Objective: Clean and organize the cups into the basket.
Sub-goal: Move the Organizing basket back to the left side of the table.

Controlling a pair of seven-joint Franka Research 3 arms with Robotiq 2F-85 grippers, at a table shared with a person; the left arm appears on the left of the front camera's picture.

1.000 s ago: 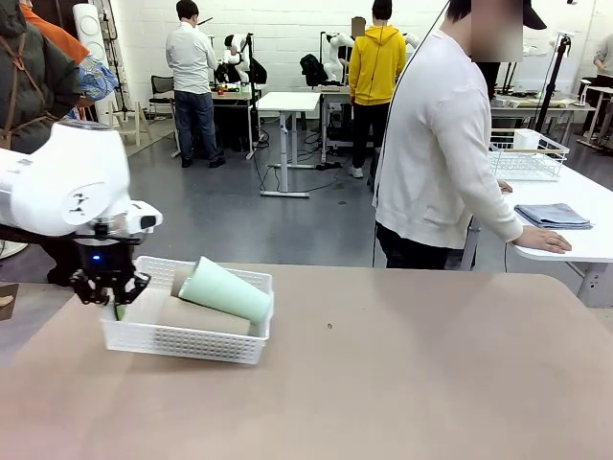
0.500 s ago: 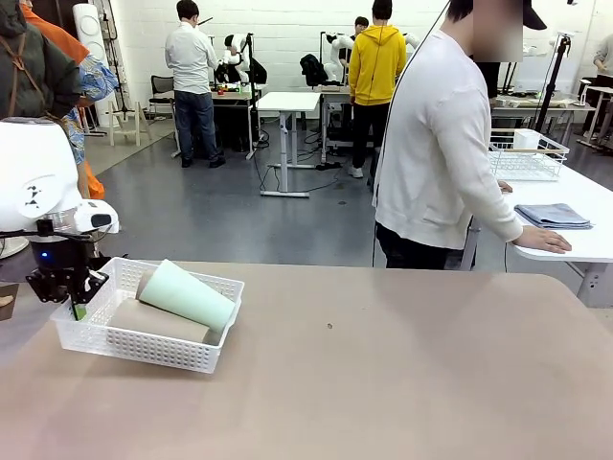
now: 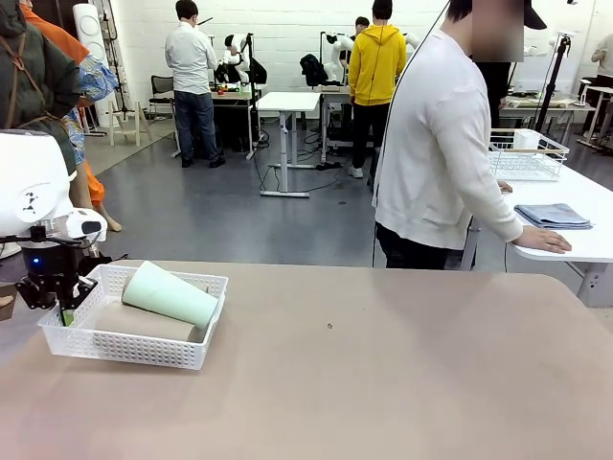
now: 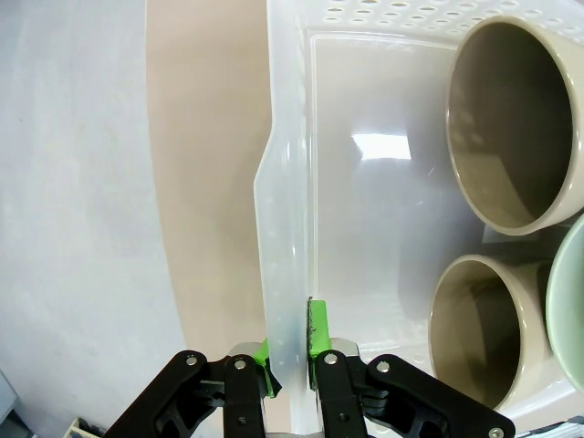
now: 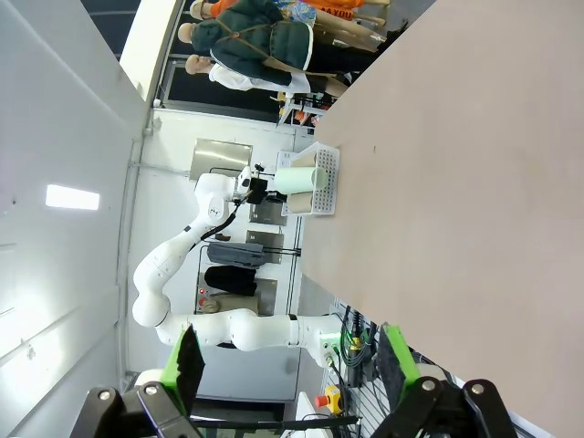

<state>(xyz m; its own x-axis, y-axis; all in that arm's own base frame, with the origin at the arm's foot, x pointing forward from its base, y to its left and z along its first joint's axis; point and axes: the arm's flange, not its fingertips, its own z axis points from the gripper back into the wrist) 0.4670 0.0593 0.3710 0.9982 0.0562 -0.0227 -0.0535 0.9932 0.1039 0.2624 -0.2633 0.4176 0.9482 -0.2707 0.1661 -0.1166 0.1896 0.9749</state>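
Broadly, we see a tan table point(image 3: 383, 364) with a white perforated basket point(image 3: 134, 350) sitting near its left end, and a person in a white top point(image 3: 436, 144) standing at the far side, turned toward another table. Our left gripper point(image 3: 59, 305) is clamped on the basket's left rim, its green pads point(image 4: 316, 330) pinching the thin plastic wall between them. Just beyond those fingers, inside the basket, lie the cups: a pale mint cup point(image 3: 170, 295) on its side, resting on top of a kraft-brown cup point(image 3: 144, 323); the wrist view shows two brown cup mouths point(image 4: 516, 123) facing the fingers. Our right gripper point(image 5: 290, 360) hangs above the table with its fingers spread wide and nothing between them, well apart from the basket.
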